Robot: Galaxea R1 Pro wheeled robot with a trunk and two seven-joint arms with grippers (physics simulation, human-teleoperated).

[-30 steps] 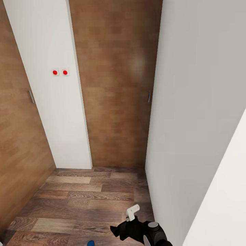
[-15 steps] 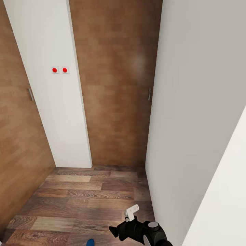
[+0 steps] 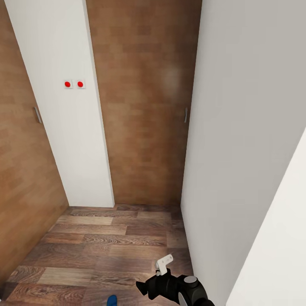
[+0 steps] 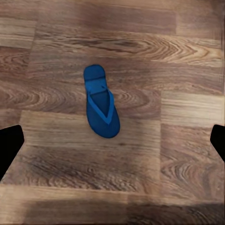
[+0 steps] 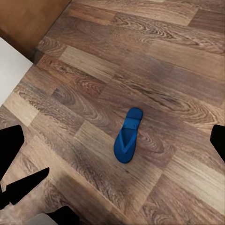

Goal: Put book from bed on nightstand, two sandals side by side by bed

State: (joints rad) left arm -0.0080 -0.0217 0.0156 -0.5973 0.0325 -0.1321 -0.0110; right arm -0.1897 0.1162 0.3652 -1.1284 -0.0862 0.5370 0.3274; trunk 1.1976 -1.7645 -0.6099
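Small shift since a second ago: the red switches [image 3: 74, 84] on the white wall panel [image 3: 63, 106] sit a touch higher in the head view, the door handles have crept up too, and more of the blue sandal [image 3: 111, 301] peeks in at the bottom edge. The whole picture has slid together, so that is the camera moving, not the room. The right arm's black wrist at five o'clock looks unchanged.

Left to right across the head view: brown wooden door [image 3: 21, 170] at nine o'clock, the white panel with its two red dots at eleven, a second brown door [image 3: 144, 106] at twelve, a plain white wall [image 3: 242, 127] from one to four. Wood-plank floor [image 3: 106, 242] below, with the sandal's tip at six o'clock.

Left wrist view: the left gripper [image 4: 112, 140] has its dark fingertips at the two side edges, wide apart, nothing between them. The sandal [image 4: 100, 101] lies flat on the planks, above the line between the tips, about twelve o'clock from the midpoint, well clear of both.

Right wrist view: the right gripper [image 5: 112, 140] is likewise spread, holding nothing. The sandal [image 5: 127, 136] lies flat on the floor right between the tips, far below them.
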